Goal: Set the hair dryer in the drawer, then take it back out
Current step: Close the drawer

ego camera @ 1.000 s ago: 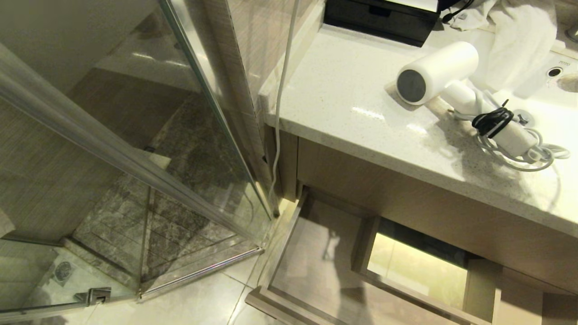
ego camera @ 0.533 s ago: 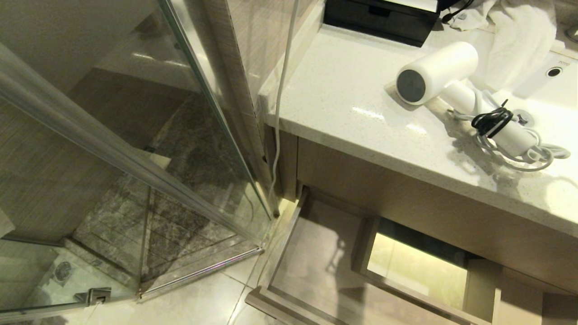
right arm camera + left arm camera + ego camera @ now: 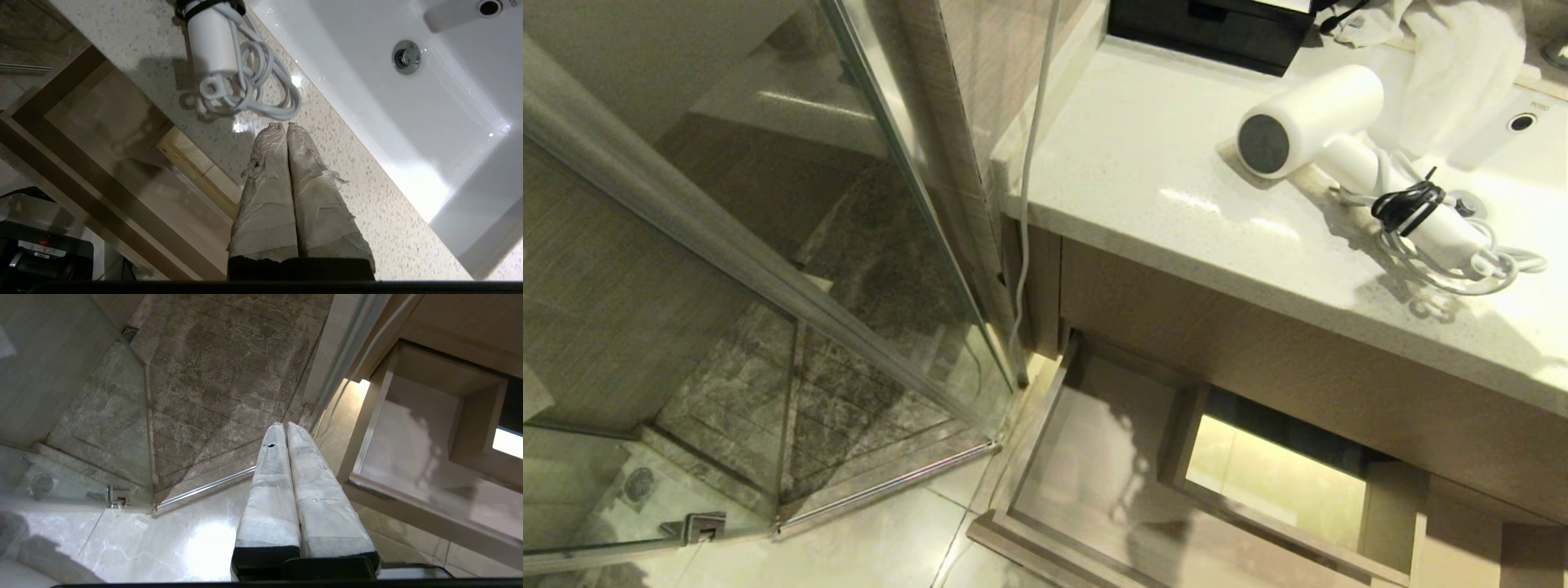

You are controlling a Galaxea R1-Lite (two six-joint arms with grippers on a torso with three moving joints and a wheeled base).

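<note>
Glass shower enclosure (image 3: 727, 269) with a metal frame and dark stone floor fills the ground on my left.

Pale speckled stone countertop (image 3: 1176, 212) carries the task's things. Its left end meets the enclosure wall; a white cable (image 3: 1031, 163) hangs down past that corner. White basin (image 3: 408, 102), with a chrome drain (image 3: 405, 56), is sunk into the countertop's right part.

Wide shallow light-wood drawer (image 3: 1086, 457) stands pulled out below the countertop's front edge. Nothing lies on the part of its floor that shows; a boxed rectangular cutout sits at mid-back.

Black box (image 3: 1209, 28) sits at the countertop's back edge. White towel (image 3: 1454, 73) is draped at the back right, beside the basin.

Small white hair dryer (image 3: 1311, 118) lies on the countertop, well back from the front edge and just left of the basin. Its dark grey round end faces the front left; the handle runs off toward the right, with white cord looped at its end and a black tie (image 3: 1409, 206) around it.

My right gripper (image 3: 286, 127): tape-wrapped fingers pressed together, holding nothing, above the countertop's front strip, near the cord loops but apart from them.

My left gripper (image 3: 284, 426): fingers likewise clenched on nothing, hanging over the floor tiles between enclosure and drawer.
</note>
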